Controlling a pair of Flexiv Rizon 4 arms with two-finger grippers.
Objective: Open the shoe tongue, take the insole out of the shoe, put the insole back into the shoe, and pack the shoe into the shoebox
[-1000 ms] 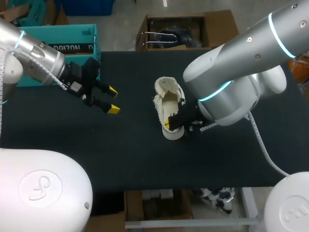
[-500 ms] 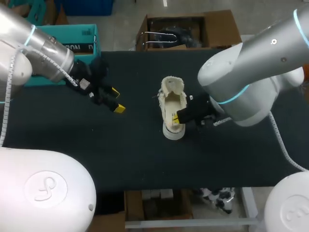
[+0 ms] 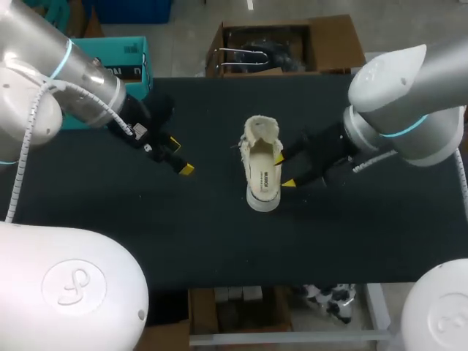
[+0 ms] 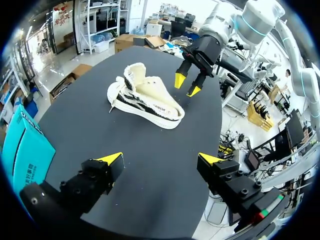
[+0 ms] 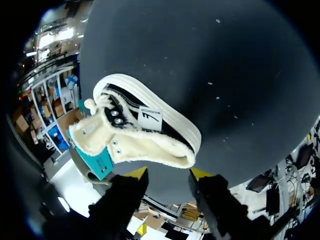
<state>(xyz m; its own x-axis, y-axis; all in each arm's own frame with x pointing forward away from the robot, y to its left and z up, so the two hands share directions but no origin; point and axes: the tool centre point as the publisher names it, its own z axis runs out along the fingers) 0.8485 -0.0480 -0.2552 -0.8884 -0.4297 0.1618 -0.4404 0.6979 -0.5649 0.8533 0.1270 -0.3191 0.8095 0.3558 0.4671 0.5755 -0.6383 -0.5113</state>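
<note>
Just now the right gripper (image 3: 284, 171) has been drawn off the shoe (image 3: 262, 175), spread and empty, and the left gripper (image 3: 181, 156), likewise spread, brought nearer, so regrasping is judged needed.

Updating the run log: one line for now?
shoe: on table, free | left fingers: open, apart | right fingers: open, beside shoe

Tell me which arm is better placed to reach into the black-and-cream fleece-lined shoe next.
Right, probably. The right gripper sits open just beside the black-and-cream fleece-lined shoe, tips toward it; the left gripper, also open, stands farther off.
</note>
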